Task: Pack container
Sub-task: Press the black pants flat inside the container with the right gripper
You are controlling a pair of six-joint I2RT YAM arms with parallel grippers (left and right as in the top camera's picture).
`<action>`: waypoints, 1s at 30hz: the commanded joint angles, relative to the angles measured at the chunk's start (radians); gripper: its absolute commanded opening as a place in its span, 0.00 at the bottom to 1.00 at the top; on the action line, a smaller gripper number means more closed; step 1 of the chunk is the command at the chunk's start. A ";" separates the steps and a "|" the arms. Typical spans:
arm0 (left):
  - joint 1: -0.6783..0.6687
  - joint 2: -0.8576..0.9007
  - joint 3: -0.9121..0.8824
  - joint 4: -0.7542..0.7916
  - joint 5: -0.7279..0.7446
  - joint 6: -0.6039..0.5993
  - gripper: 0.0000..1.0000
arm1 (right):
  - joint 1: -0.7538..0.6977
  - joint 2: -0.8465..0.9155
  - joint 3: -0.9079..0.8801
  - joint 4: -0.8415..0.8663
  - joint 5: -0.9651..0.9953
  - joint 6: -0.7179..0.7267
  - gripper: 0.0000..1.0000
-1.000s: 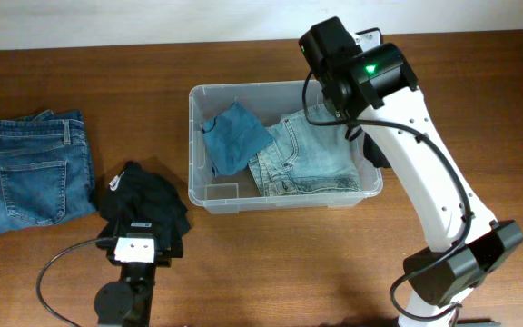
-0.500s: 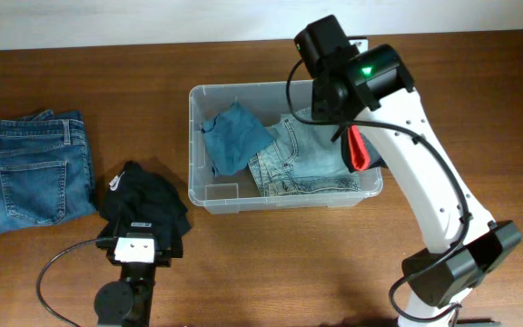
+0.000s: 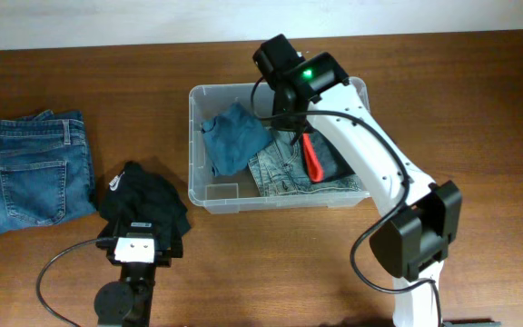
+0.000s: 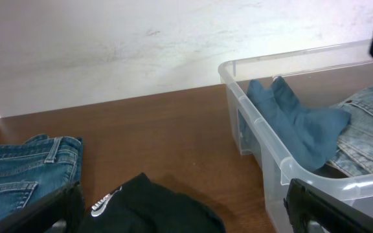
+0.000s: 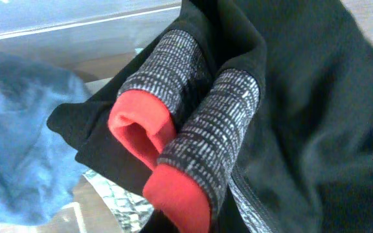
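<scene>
One garment (image 5: 193, 116), black and red, hangs from the right pincer (image 3: 281, 71) above the container (image 3: 193, 145) on the tabletop (image 3: 271, 263); left pincer (image 4: 186, 213) gapes wide. Lower it flat onto the jeans (image 3: 284, 174) inside before releasing.

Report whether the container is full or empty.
Partly full. The container holds a blue garment and light jeans; bare floor shows in one corner.
</scene>
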 commanded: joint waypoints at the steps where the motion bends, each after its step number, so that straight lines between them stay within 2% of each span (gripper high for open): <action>1: -0.005 -0.006 -0.005 0.000 0.001 0.005 0.99 | 0.021 0.020 0.006 0.026 -0.040 0.015 0.04; 7: -0.005 -0.006 -0.005 0.000 0.001 0.005 1.00 | 0.022 0.035 0.005 0.017 -0.047 0.014 0.05; 8: -0.005 -0.006 -0.005 0.000 0.001 0.005 0.99 | 0.022 0.035 0.004 0.017 -0.047 0.014 0.10; 9: -0.005 -0.006 -0.005 0.000 0.001 0.005 0.99 | 0.022 0.035 0.004 0.018 -0.047 0.014 0.28; 10: -0.005 -0.006 -0.005 0.000 0.001 0.005 0.99 | 0.022 0.035 0.004 0.018 -0.047 0.014 0.57; 12: -0.005 -0.006 -0.005 0.000 0.001 0.005 0.99 | 0.022 0.035 0.004 0.018 -0.051 0.014 0.88; 14: -0.005 -0.006 -0.005 0.000 0.001 0.005 0.99 | 0.022 0.035 0.004 0.030 -0.080 0.002 0.96; 18: -0.005 -0.006 -0.005 0.000 0.001 0.005 0.99 | 0.022 0.035 0.006 0.105 -0.188 -0.153 1.00; 20: -0.005 -0.006 -0.005 0.000 0.001 0.005 0.99 | 0.014 0.035 0.008 0.102 -0.189 -0.165 1.00; 23: -0.005 -0.006 -0.005 0.000 0.001 0.005 0.99 | -0.014 0.032 0.008 0.065 -0.188 -0.196 0.93; 25: -0.005 -0.006 -0.005 0.000 0.001 0.005 0.99 | -0.047 0.008 0.008 0.053 -0.190 -0.217 0.92; 27: -0.005 -0.006 -0.005 0.000 0.001 0.005 0.99 | -0.082 -0.032 0.008 0.050 -0.188 -0.253 0.93; 30: -0.005 -0.006 -0.005 0.000 0.001 0.005 0.99 | -0.190 -0.127 0.008 0.016 -0.183 -0.260 1.00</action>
